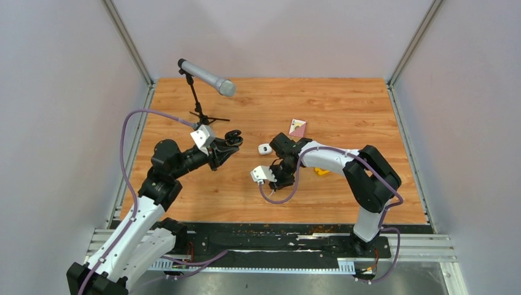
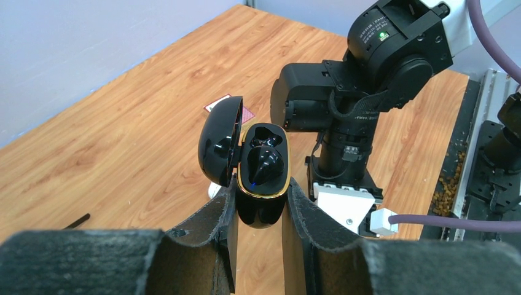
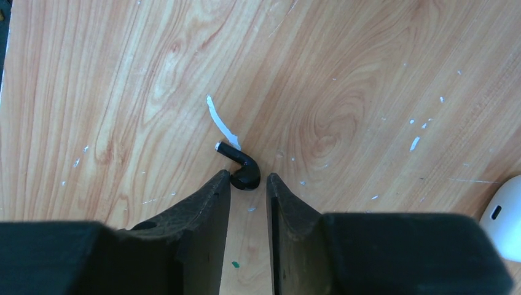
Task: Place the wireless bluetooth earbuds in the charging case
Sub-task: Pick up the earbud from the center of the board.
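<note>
1. Earbud (image 3: pixel 244 171) (a black one) lies on the table (image 3: pixel 368 92) right at the tips of the right gripper (image 3: pixel 248 183). Its stem points away from me, beside a white sliver (image 3: pixel 220 121).
2. The jaws stand a little apart, one on each side of the bulb. I see a gap on one side, so I judge it bracketed for a pinch, not yet clamped.
3. I have the left gripper (image 2: pixel 261 193) clamped on the black case (image 2: pixel 261 209), held up off the table. Its lid (image 2: pixel 219 147) is swung open and the wells face up and back toward the left wrist — that gives a clear way in.
4. One well holds a second earbud (image 2: pixel 265 165). The well above it looks empty — my likely target.
5. A white case (image 3: pixel 505 224) sits nearby on the table, untouched.
</note>
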You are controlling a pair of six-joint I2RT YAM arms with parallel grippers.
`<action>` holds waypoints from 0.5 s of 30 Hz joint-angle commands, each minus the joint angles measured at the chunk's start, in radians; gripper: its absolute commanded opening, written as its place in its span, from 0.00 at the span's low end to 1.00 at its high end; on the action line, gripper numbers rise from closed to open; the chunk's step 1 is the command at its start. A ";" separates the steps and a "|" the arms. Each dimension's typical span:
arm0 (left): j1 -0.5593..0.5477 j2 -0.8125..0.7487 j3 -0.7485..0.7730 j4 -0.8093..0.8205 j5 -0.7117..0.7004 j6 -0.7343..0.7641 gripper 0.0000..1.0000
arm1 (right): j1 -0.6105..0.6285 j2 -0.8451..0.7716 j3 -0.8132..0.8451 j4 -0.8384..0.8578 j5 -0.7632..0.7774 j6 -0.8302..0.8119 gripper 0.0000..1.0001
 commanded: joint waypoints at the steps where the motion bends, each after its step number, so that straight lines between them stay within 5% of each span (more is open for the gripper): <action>1: 0.007 -0.015 -0.003 0.041 -0.001 -0.007 0.00 | 0.022 0.068 -0.002 -0.079 0.015 -0.031 0.29; 8: 0.010 -0.017 -0.003 0.037 -0.001 -0.006 0.00 | 0.027 0.079 0.014 -0.093 0.013 -0.024 0.18; 15: 0.011 -0.015 -0.002 0.038 -0.001 -0.009 0.00 | 0.031 0.082 0.015 -0.089 0.014 -0.006 0.28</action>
